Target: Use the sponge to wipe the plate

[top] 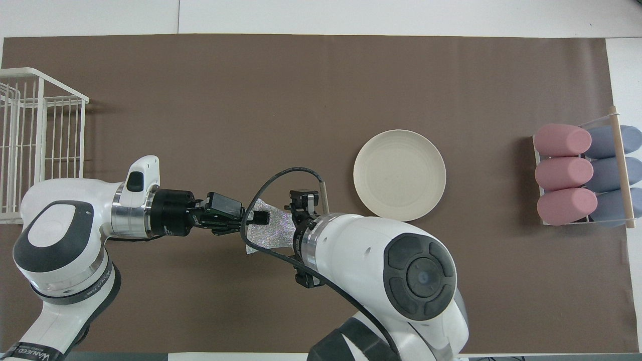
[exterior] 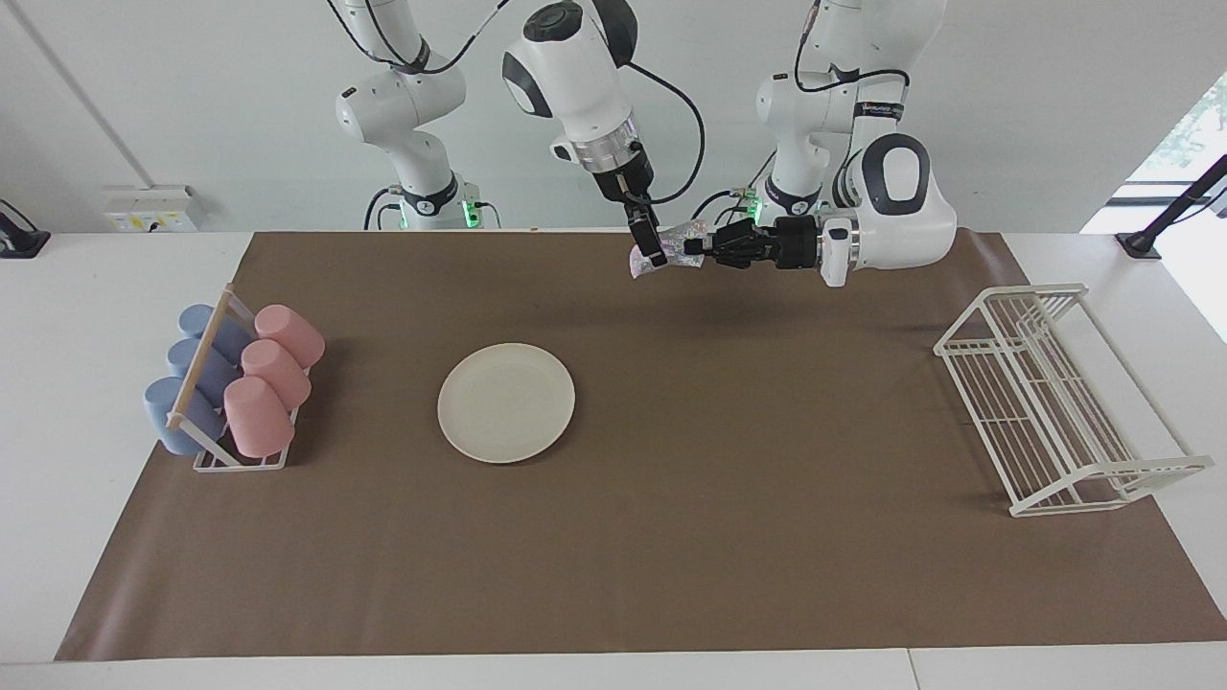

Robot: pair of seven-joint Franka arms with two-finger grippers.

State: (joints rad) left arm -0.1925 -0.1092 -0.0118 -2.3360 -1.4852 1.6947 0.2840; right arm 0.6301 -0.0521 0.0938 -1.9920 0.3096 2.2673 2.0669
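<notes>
We saw the wrinkly silvery mesh sponge [exterior: 671, 251] held in the air above the brown mat [exterior: 671, 537], near the worktop's robot-side edge, clenched in the left claw [exterior: 703, 246]. The right claw [exterior: 657, 257] touched it; its grip we could not tell. The round, flat cream plate [exterior: 506, 402] lay mid-mat with open room around it.

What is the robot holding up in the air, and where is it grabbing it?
The sponge, up over the brown mat. The left gripper pinches its end toward the left arm. The right gripper is at its other end; whether it grips cannot be told.
</notes>
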